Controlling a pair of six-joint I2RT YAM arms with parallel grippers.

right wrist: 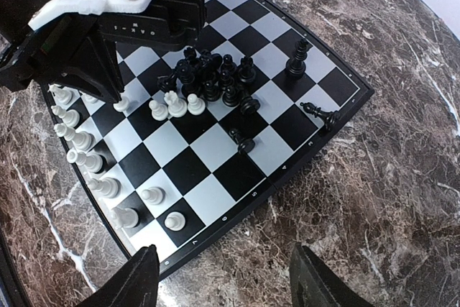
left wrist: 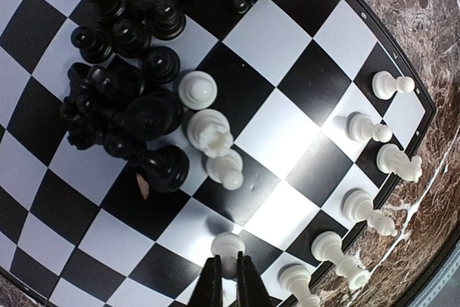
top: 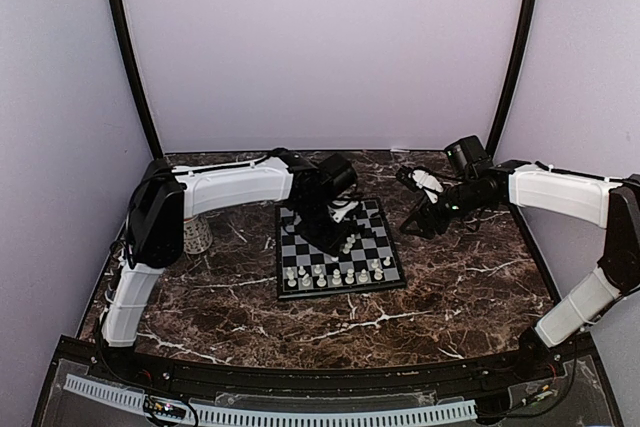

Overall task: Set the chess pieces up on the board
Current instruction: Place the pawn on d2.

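Observation:
The board (top: 386, 223) lies mid-table. My left gripper (left wrist: 229, 262) hangs over its middle, shut on a white pawn (left wrist: 228, 244) that stands between the fingertips on a pale square. A heap of black chess pieces (left wrist: 129, 91) lies just beyond it, with three white pieces (left wrist: 209, 131) beside the heap. More white pieces (left wrist: 366, 129) stand in a row along the board's edge (top: 335, 275). My right gripper (right wrist: 224, 258) is open and holds nothing, above the marble just off the board's side edge (right wrist: 237, 231). A black piece (right wrist: 243, 141) lies tipped on the board.
A pale cup (top: 197, 235) stands on the table at the left, under the left arm. Near the far corner of the board, one black piece stands upright (right wrist: 296, 59) and another lies on its side (right wrist: 320, 113). Dark marble tabletop (top: 460, 277) surrounds the board.

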